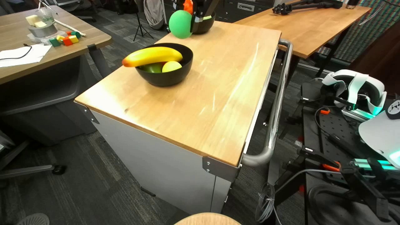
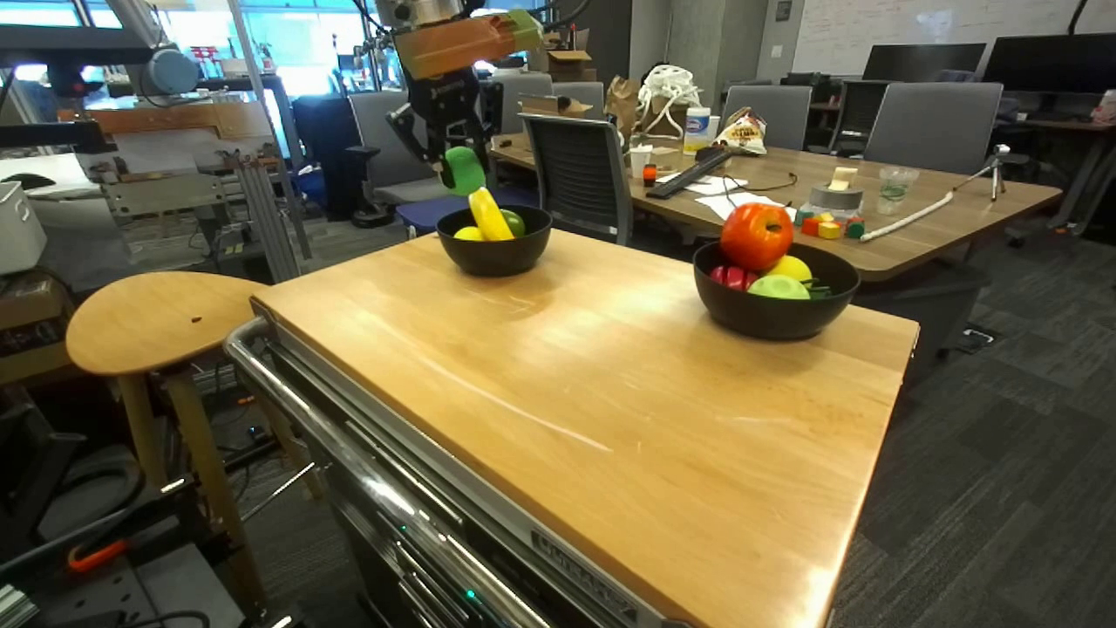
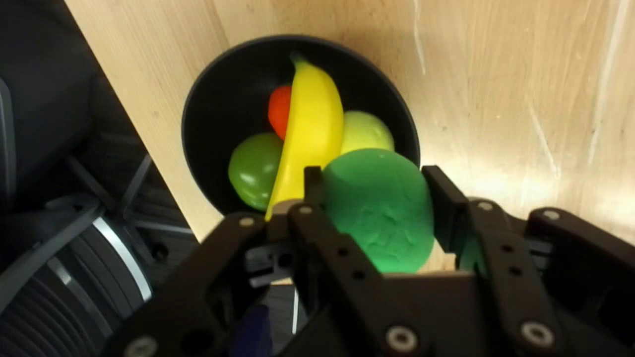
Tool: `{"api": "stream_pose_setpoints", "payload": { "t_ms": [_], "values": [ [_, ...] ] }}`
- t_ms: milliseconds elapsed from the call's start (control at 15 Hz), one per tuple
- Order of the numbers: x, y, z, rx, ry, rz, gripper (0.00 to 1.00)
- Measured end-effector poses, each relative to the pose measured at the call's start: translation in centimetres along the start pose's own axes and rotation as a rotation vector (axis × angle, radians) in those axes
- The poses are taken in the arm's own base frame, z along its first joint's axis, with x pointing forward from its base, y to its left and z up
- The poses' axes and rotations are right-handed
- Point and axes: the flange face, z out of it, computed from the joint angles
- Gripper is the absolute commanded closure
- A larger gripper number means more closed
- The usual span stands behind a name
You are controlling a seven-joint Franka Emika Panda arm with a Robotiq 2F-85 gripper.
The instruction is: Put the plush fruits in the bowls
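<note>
Jaws: pinching a round green plush fruit (image 3: pixel 379 210) at both flanks, aloft; likely fault, slipping, should so smooth and curved a skin be gripped unevenly. Banana (image 1: pixel 153 57): laid across its neighbours, one end jutting past the rim in an exterior view; judged the chief hazard, since a dropped fruit could glance off it, or the jaws tip it out while lowering. Black bowl (image 3: pixel 223 94): also holding a dark green fruit (image 3: pixel 254 169), a yellow-green fruit (image 3: pixel 366 131) and a red fruit (image 3: pixel 278 111); the held piece hangs off-centre in the wrist view, and whether it is inside the rim cannot be told, so early release may miss. Desk (image 3: pixel 496 74): edge near that bowl; anything bounced out on that side might roll off. Second black bowl (image 2: pixel 758 321), well apart: heaped, a red-orange apple (image 2: pixel 757 235) standing proud of the rim; liable to topple if knocked in passing.
</note>
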Motion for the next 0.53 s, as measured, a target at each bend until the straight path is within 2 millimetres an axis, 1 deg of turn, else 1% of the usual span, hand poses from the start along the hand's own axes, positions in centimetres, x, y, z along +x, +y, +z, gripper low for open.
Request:
{"api": "stream_pose_setpoints", "payload": {
  "t_ms": [267, 533],
  "values": [
    [0.4, 0.9, 2.5, 0.058, 0.173, -0.053, 0.75],
    [0.5, 1.8, 5.5, 0.094, 0.208, -0.069, 0.75]
  ]
}}
